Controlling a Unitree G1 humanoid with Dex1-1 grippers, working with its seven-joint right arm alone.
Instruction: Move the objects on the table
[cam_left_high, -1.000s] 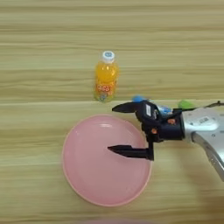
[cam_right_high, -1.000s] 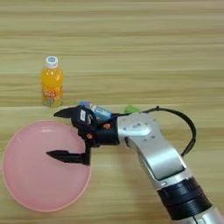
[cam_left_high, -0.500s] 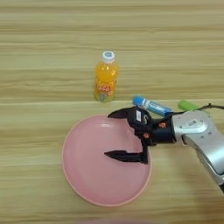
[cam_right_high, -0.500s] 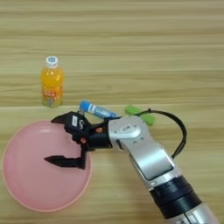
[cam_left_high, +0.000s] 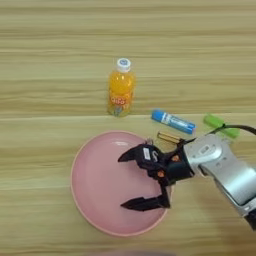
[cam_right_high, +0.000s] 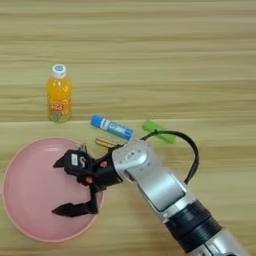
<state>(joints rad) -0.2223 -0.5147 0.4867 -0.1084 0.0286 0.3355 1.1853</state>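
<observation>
Your claw hangs spread wide over the pink plate, holding nothing.

The table (cam_left_high: 50, 60) fills the frame; the pink plate (cam_left_high: 97, 185) sits lower centre, and your silver forearm (cam_right_high: 155, 182) enters from the lower right. The right gripper (cam_left_high: 131, 181) sits over the plate's right half, one black finger high, one low. The orange-drink bottle (cam_left_high: 120, 94) stands above the plate, well apart from the claw. The blue glue stick (cam_left_high: 173, 121) lies up and right of it, beside a small green object (cam_left_high: 220, 125) and a thin brown stick (cam_left_high: 169, 137).

Matt wood-grain table (cam_left_high: 50, 60), smooth pink plate (cam_left_high: 95, 200), glossy silver forearm (cam_right_high: 155, 182)
</observation>
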